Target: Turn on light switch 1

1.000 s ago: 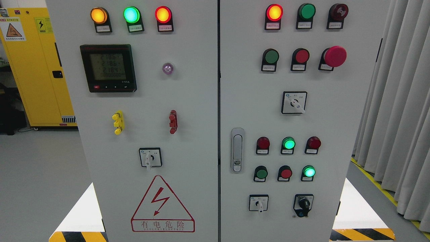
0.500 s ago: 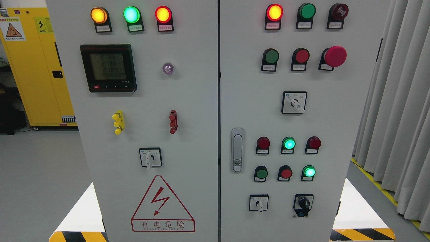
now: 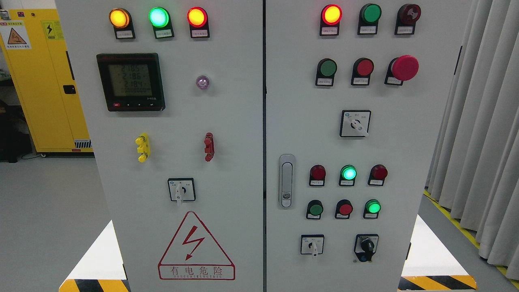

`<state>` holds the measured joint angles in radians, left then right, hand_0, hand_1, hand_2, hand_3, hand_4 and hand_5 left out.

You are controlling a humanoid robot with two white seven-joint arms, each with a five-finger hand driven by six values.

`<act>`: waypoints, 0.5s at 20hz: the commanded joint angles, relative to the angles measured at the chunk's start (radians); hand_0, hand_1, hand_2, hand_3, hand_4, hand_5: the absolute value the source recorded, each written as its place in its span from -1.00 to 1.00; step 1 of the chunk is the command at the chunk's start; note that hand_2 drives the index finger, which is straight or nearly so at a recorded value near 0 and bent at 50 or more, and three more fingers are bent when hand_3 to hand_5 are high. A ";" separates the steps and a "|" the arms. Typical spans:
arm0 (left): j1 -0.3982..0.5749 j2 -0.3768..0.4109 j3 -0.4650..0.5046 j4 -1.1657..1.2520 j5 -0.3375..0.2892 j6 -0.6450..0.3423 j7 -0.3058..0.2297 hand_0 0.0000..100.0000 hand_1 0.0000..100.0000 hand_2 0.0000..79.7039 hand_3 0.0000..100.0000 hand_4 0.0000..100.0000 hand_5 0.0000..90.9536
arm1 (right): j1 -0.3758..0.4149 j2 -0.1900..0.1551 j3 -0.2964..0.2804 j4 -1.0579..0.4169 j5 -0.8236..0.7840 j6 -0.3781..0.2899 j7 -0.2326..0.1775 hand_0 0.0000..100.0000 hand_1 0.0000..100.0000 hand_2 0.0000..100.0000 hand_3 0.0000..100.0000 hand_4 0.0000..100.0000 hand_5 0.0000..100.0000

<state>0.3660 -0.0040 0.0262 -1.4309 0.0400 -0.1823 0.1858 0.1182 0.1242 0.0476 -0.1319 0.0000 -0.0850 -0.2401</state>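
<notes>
Grey control cabinet point(image 3: 243, 121), yellow locker point(image 3: 44, 81), red warning triangle point(image 3: 196, 247), black-yellow hazard stripes point(image 3: 438, 282)

Smooth grey floor point(image 3: 48, 211) carrying tall light-grey two-door metal control cabinet point(image 3: 243, 121); yellow steel safety cabinet point(image 3: 44, 89) standing back left; yellow-black hazard tape point(image 3: 438, 282) at cabinet base.

I'm reading 有电危险 under the red lightning triangle point(image 3: 196, 245) on the cabinet's left door point(image 3: 235, 121). The meter display point(image 3: 130, 81) is showing rows like 2186 and 2184. The yellow cabinet point(image 3: 44, 81) is carrying warning stickers, and the button tags are too small to read.
</notes>
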 commanded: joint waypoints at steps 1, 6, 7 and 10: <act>0.008 0.025 -0.003 -0.404 0.000 0.006 0.014 -0.55 0.35 0.25 0.57 0.76 0.89 | 0.000 0.000 0.000 0.000 -0.029 0.001 -0.001 -1.00 0.00 -0.92 -1.00 -1.00 -1.00; -0.001 0.018 -0.006 -0.471 -0.003 0.009 0.012 -0.58 0.32 0.26 0.58 0.76 0.88 | 0.000 0.000 0.000 0.000 -0.029 0.001 0.001 -1.00 0.00 -0.92 -1.00 -1.00 -1.00; -0.004 0.015 -0.006 -0.479 -0.003 0.009 0.014 -0.58 0.31 0.26 0.57 0.76 0.88 | 0.000 0.000 0.000 0.000 -0.029 0.001 -0.001 -1.00 0.00 -0.92 -1.00 -1.00 -1.00; -0.021 0.013 -0.006 -0.506 -0.003 0.012 0.014 -0.58 0.30 0.26 0.57 0.76 0.87 | 0.000 0.000 0.000 0.000 -0.029 0.001 0.001 -1.00 0.00 -0.92 -1.00 -1.00 -1.00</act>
<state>0.3627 -0.0017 0.0113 -1.7073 0.0380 -0.1725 0.1984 0.1182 0.1243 0.0476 -0.1319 0.0000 -0.0850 -0.2401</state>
